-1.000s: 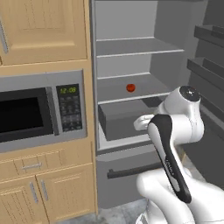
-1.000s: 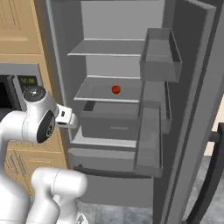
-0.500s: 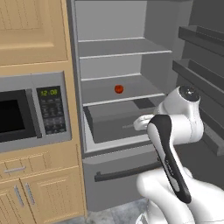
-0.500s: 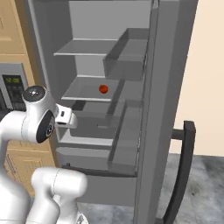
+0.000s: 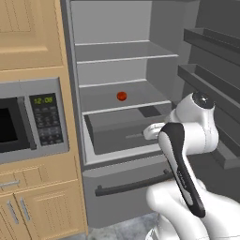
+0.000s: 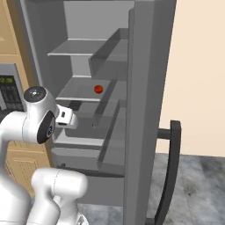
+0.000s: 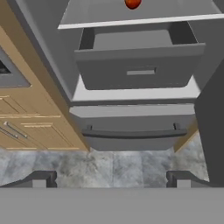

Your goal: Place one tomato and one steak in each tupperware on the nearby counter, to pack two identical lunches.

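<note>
Grey open refrigerator point(image 6: 79, 26) standing with its interior showing; grey refrigerator door point(image 6: 147, 110) swinging out toward the camera, edge-on, bins on its inner face. Small glossy red-orange tomato point(image 6: 98, 89) sitting alone on a grey middle shelf point(image 6: 74, 90), well apart from the arm. Grey drawer point(image 6: 83, 132) lying below that shelf. White robot arm point(image 6: 37, 123) with dark joints rising at lower left, its white hand reaching toward the drawer. Dark curved handle point(image 6: 169, 171) showing at right. Grey marbled floor point(image 6: 197, 184) lying beneath
</note>
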Robot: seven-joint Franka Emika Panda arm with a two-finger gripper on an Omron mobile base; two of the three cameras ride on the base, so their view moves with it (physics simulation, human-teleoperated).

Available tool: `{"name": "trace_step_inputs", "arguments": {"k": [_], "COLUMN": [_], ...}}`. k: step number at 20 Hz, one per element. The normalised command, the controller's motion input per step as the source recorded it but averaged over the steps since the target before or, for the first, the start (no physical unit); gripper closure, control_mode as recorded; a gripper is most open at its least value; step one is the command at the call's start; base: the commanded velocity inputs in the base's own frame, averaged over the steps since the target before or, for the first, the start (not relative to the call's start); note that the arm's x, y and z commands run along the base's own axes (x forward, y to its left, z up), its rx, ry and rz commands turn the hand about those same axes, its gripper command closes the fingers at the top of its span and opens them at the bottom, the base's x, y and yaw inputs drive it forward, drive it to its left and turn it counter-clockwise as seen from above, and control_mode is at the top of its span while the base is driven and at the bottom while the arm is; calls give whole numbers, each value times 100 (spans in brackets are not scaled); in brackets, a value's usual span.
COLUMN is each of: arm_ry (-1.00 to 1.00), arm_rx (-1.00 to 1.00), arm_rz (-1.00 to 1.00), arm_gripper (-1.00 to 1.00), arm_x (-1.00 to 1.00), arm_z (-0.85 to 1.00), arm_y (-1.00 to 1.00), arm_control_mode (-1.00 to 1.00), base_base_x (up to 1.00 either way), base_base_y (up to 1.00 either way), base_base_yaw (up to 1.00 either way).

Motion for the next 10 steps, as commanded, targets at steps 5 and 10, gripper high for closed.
{"name": "trace_step_inputs", "arguments": {"k": [5,10], "arm_ry": [0,0], "arm_rx": [0,0], "arm_rz": [-1,0], "arm_gripper": [-100,-100], "arm_x": [43,64], "arm_z": [0,0], "arm_y": [-2,-1], "arm_control_mode": [-100,-100], "base_base_x": [7,0], "base_base_y": [3,0], "base_base_yaw": [-1,0]}}
